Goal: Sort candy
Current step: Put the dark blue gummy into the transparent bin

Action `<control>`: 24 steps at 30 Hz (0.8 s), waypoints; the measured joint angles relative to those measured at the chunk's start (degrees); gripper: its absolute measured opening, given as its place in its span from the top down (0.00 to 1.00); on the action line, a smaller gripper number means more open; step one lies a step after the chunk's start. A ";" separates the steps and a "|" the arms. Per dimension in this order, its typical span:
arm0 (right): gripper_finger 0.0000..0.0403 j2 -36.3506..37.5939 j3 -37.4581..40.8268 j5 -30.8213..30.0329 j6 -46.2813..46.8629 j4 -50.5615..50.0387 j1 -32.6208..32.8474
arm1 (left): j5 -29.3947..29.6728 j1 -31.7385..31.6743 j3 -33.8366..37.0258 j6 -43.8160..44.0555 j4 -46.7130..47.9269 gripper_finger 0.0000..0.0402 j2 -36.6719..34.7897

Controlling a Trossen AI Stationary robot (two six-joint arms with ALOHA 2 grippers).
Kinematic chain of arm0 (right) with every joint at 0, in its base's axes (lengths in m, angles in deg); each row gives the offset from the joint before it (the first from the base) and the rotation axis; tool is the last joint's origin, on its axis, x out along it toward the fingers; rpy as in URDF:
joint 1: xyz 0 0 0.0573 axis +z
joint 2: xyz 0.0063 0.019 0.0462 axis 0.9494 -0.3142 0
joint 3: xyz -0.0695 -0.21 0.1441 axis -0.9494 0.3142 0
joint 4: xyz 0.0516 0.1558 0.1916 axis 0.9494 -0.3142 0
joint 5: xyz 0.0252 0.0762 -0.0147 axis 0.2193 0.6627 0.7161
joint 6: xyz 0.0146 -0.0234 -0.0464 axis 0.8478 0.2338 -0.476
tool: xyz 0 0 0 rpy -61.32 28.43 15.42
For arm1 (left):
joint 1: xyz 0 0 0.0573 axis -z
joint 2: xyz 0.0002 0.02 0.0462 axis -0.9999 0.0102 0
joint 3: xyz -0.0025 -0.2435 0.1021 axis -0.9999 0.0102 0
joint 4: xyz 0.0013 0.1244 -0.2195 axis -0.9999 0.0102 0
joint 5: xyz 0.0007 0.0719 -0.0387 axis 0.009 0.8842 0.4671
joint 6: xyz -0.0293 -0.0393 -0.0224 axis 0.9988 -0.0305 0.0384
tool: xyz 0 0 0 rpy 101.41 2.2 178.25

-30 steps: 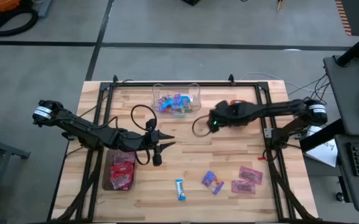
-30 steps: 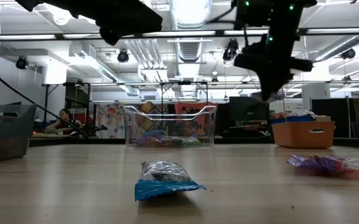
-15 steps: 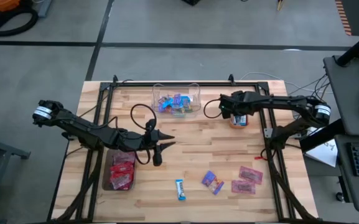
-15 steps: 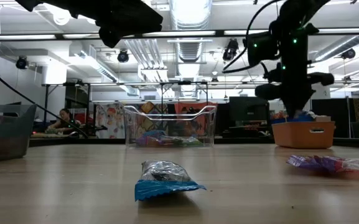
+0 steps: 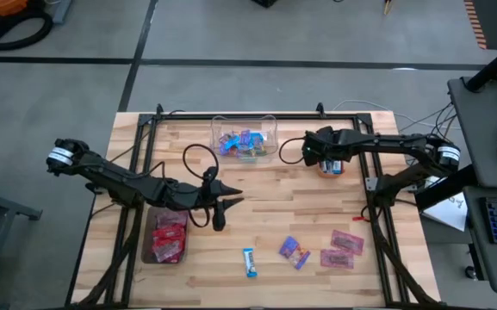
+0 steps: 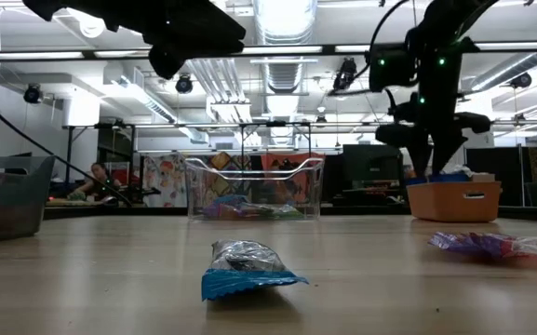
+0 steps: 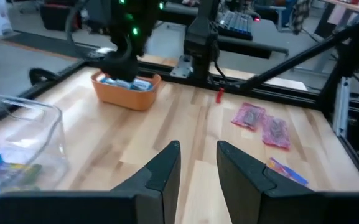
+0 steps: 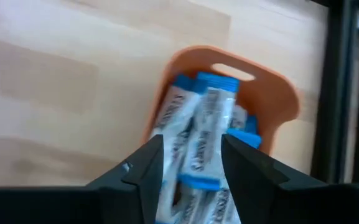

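Observation:
My right gripper [image 5: 327, 162] hangs open just above the small orange bowl [image 5: 335, 170] at the table's right. Blue-and-white candy [image 8: 199, 134] lies piled in the bowl, straight below its spread fingers [image 6: 433, 158]. My left gripper [image 7: 198, 163] hovers open and empty over the table's left middle [image 5: 231, 200]. Loose candy lies flat on the wood near the front edge: one blue-and-white piece [image 5: 249, 261], purple pieces [image 5: 295, 252] and pink pieces [image 5: 343, 245].
A clear plastic box [image 5: 244, 138] holding mixed candy stands at the far middle. A dark tray [image 5: 166, 237] with red candy sits at the near left, below the left arm. Black frame rails run along the table's left and right sides [image 5: 370, 185].
My right gripper has swung from the table's middle toward the right edge and come down over the orange bowl. There its fingers have opened. My left gripper has stayed in place.

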 joint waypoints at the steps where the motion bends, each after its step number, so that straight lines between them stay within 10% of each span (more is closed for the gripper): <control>1: 0.62 0.51 -0.23 0.34 -0.41 0.04 0.56 | -0.85 0.00 0.00 0.36 0.02 0.78 0.32; 10: 0.64 7.38 -1.25 3.39 -4.11 4.44 13.01 | -14.61 0.21 -1.15 1.09 1.35 0.78 5.92; 24: 0.63 4.81 -1.40 15.36 -7.16 17.33 40.68 | -16.06 1.71 -13.57 -1.93 29.42 0.78 11.89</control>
